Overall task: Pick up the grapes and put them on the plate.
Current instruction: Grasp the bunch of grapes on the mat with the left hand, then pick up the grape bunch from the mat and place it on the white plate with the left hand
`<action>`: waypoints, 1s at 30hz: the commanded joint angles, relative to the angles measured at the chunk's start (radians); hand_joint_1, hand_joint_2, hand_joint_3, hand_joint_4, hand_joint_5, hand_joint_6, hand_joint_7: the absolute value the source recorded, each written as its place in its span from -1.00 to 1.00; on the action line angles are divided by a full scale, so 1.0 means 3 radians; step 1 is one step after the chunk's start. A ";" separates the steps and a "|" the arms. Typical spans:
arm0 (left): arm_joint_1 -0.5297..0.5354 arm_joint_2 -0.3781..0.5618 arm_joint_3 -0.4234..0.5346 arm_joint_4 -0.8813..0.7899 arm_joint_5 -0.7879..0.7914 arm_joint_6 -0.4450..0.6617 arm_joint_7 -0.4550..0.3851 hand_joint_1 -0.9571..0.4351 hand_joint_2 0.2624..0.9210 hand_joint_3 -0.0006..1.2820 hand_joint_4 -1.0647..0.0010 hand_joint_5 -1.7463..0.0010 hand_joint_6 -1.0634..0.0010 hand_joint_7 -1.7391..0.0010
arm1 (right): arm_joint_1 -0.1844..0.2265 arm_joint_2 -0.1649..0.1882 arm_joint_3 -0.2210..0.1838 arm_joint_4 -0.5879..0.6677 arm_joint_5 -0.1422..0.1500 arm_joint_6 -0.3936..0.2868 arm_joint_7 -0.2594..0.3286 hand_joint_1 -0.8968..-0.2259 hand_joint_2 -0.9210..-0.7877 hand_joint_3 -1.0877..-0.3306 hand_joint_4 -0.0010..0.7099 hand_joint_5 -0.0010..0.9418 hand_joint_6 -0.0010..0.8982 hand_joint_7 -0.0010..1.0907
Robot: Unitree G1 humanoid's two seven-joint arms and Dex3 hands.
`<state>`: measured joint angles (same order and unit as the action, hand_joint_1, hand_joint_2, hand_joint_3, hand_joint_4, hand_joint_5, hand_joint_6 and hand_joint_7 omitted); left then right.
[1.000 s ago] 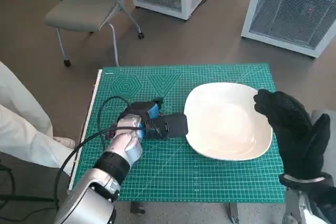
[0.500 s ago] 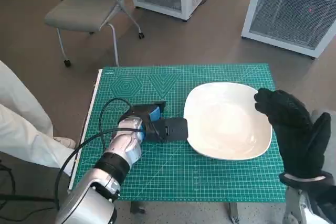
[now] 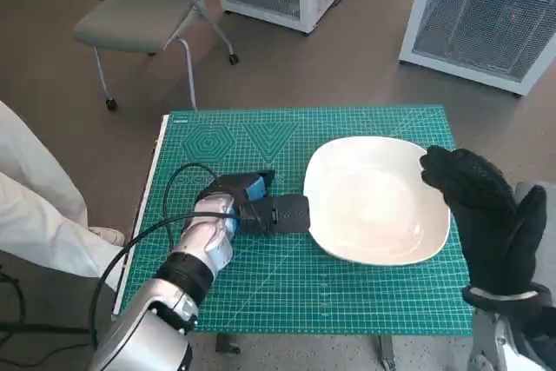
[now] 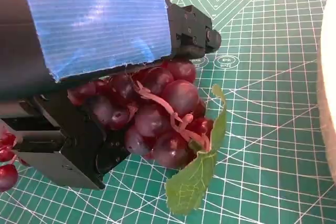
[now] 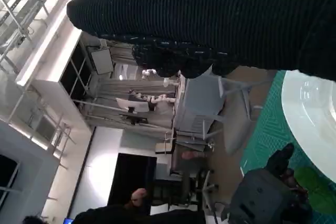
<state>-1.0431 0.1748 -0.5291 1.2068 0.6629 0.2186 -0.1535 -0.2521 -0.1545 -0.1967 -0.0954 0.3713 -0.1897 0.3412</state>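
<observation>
Head view: blue-taped black left hand (image 3: 252,204) on the green cutting mat (image 3: 261,284), just beside the white oval plate (image 3: 378,202); black-gloved right hand (image 3: 482,215) over the plate's right rim, holding nothing, fingers loose. Left wrist view: I see the dark red grape bunch (image 4: 157,114) with its green leaf (image 4: 197,174) clasped under the left hand's fingers (image 4: 79,156). Right wrist view: glove, room, plate, mat and the left hand with the grapes.

One bunch of grapes (image 4: 157,114) (with one green leaf (image 4: 197,174)) and one white plate (image 3: 378,202). One green mat (image 3: 347,293), one chair (image 3: 143,15), two hands.
</observation>
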 commanded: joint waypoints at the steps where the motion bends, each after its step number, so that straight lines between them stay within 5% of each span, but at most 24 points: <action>1: -0.0060 0.0028 0.0025 0.0046 -0.0034 -0.0013 -0.0043 0.95 -0.09 0.51 0.18 -0.97 0.46 0.92 | 0.0035 -0.0014 -0.0005 0.0045 0.0011 0.0034 0.0000 0.51 -1.00 0.17 0.09 0.54 -0.64 0.82; 15: -0.0130 0.0090 0.0125 -0.0132 -0.0125 0.0030 -0.0105 0.96 -0.16 0.53 0.11 -0.94 0.45 0.94 | 0.0011 -0.0019 -0.0011 0.0087 0.0018 0.0018 0.0014 0.51 -1.00 0.17 0.09 0.54 -0.64 0.82; 22: -0.0097 0.0230 0.0142 -0.0560 -0.0117 0.0031 -0.0160 0.95 -0.10 0.39 0.01 -0.84 -0.15 0.81 | 0.0000 -0.0017 -0.0009 0.0102 0.0021 0.0014 0.0018 0.51 -1.00 0.17 0.09 0.54 -0.64 0.82; 26: -0.0028 0.0361 0.0201 -0.0985 -0.0141 0.0066 -0.0256 0.60 0.21 -0.05 -0.11 -0.68 -0.29 0.18 | -0.0011 -0.0016 -0.0009 0.0116 0.0024 0.0010 0.0023 0.51 -1.00 0.17 0.09 0.54 -0.64 0.82; 30: 0.0079 0.0501 0.0259 -0.1512 -0.0126 0.0163 -0.0378 0.43 0.31 -0.25 -0.21 -0.62 -0.36 -0.03 | -0.0019 -0.0014 -0.0009 0.0125 0.0025 0.0005 0.0026 0.51 -1.00 0.17 0.09 0.54 -0.64 0.82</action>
<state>-1.0369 0.2882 -0.4686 0.8694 0.6242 0.2471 -0.2391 -0.2622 -0.1546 -0.1970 -0.0745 0.3718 -0.1939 0.3444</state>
